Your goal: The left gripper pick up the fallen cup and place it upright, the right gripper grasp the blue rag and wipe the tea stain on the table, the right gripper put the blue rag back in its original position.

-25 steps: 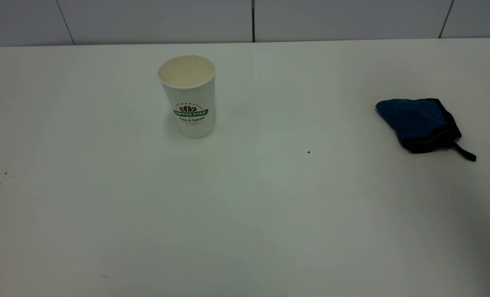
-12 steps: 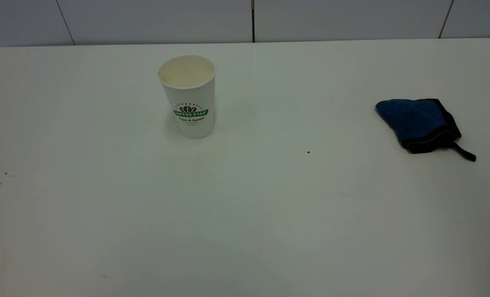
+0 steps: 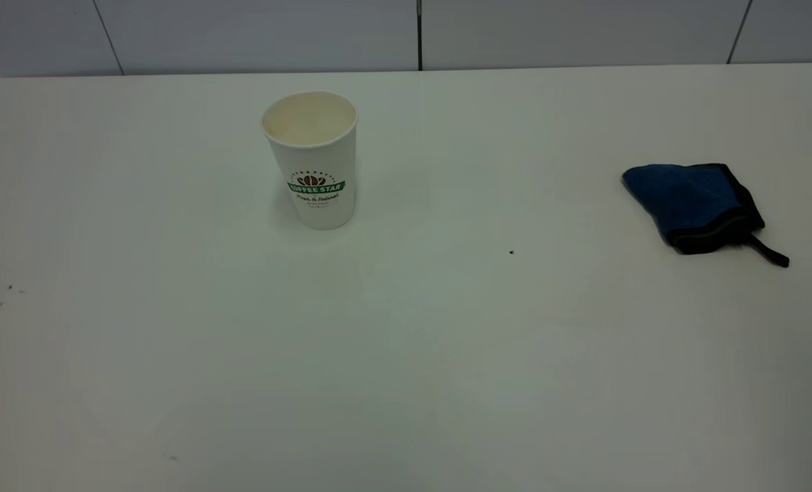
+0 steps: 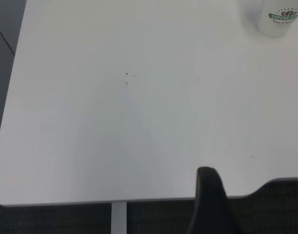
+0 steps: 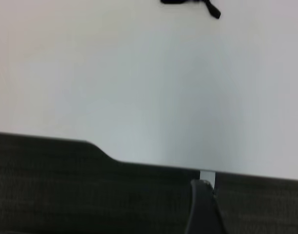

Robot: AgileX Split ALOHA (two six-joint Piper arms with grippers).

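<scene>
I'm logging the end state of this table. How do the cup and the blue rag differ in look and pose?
The cup stands upright, tall and stiff; the blue rag lies low, folded and soft. The cup is white with a green logo banner; the rag is deep blue with black edging and a black strap. The cup sits toward the table's left, the rag near its right edge. Both rest on the table, untouched by any gripper.
</scene>
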